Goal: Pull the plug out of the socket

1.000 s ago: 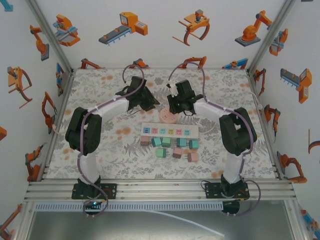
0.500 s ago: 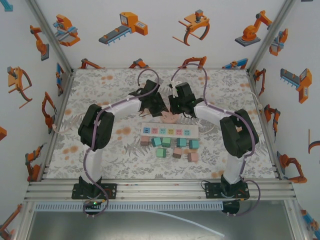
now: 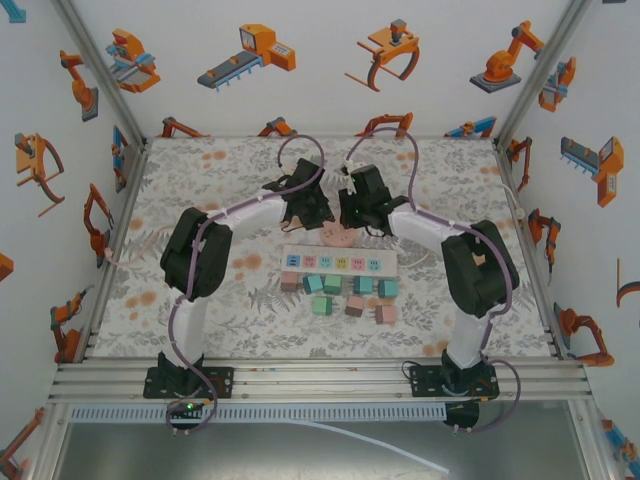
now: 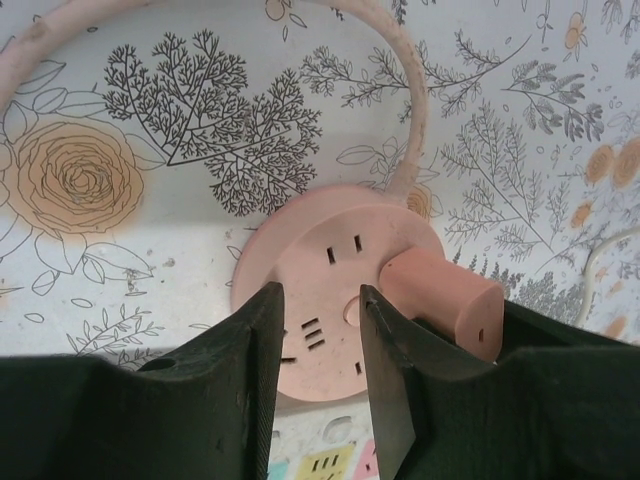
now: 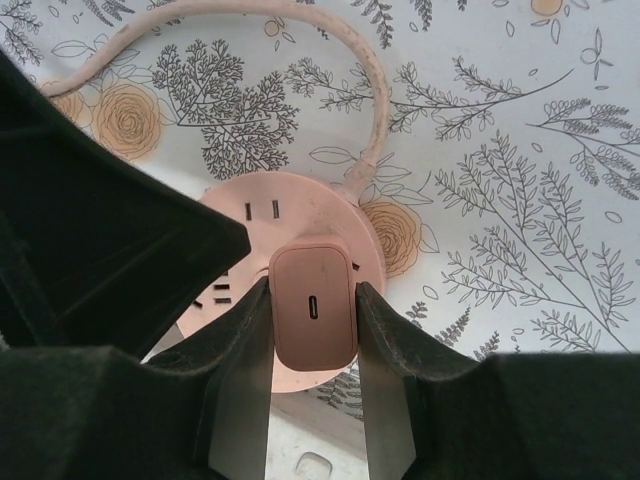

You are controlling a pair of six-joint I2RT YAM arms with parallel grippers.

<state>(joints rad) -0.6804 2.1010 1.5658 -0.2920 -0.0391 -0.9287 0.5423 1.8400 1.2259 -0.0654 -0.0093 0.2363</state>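
Note:
A round pink socket lies on the floral table behind the power strip, with a pink cable curling away from it. A pink block-shaped plug stands in the socket. My right gripper is shut on the plug, one finger against each side. In the left wrist view my left gripper hangs open just over the socket's face, with the plug just outside its right finger. From above, the left gripper and the right gripper meet over the socket.
A white power strip with coloured outlets lies just in front of the socket. Several green and pink blocks sit in front of the strip. The left gripper's black body crowds the socket's left side.
My left arm has swung right and brought its gripper down over the socket beside the right gripper. The right gripper has barely moved and stays on the plug.

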